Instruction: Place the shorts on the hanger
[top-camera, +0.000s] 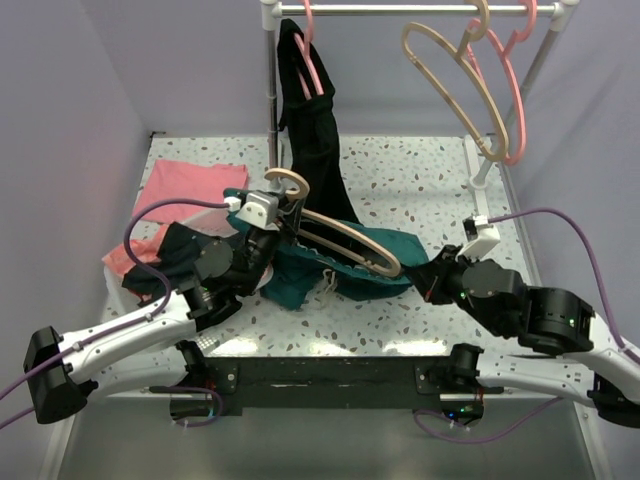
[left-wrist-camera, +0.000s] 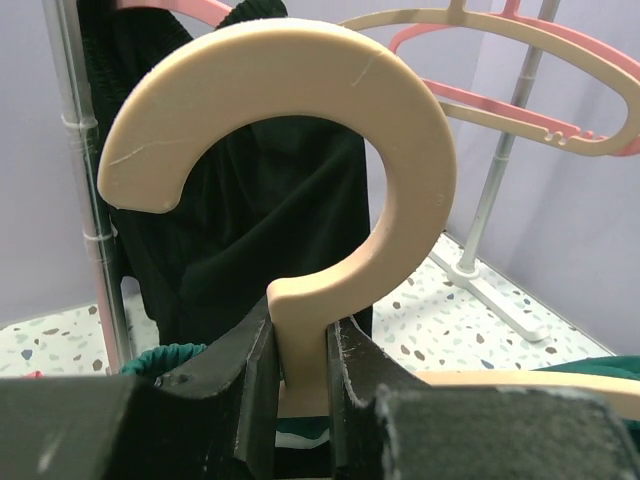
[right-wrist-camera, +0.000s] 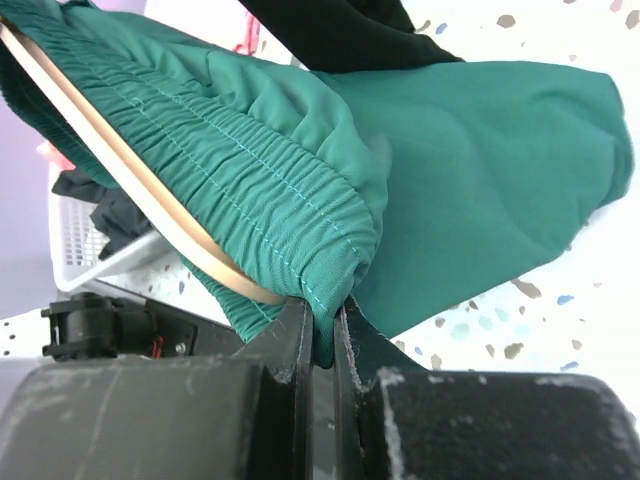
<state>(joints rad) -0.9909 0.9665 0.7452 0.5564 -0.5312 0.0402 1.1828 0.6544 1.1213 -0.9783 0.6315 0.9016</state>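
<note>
Left wrist: left fingers (left-wrist-camera: 228, 388) clamp hanger (left-wrist-camera: 402, 130) | right fingers (right-wrist-camera: 282, 352) pinch shorts (right-wrist-camera: 450, 170)

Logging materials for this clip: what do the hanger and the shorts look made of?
The hanger is probably moulded plastic: matte tan, fine scratches, no wood grain visible. The shorts are thin teal fabric with a slight sheen, soft folds and a gathered, stitched waistband.

The left arm (top-camera: 130, 328) and right arm (top-camera: 545, 318) have white link shells and bulky black joint housings. A purple cable (top-camera: 150, 213) loops from the white camera block (top-camera: 257, 208) at each wrist. Small green lights (top-camera: 570, 322) glow on the right arm's joints. The left gripper (left-wrist-camera: 300, 345) and right gripper (right-wrist-camera: 322, 320) have matte black fingers (left-wrist-camera: 240, 390), scuffed pale along the edges.
</note>
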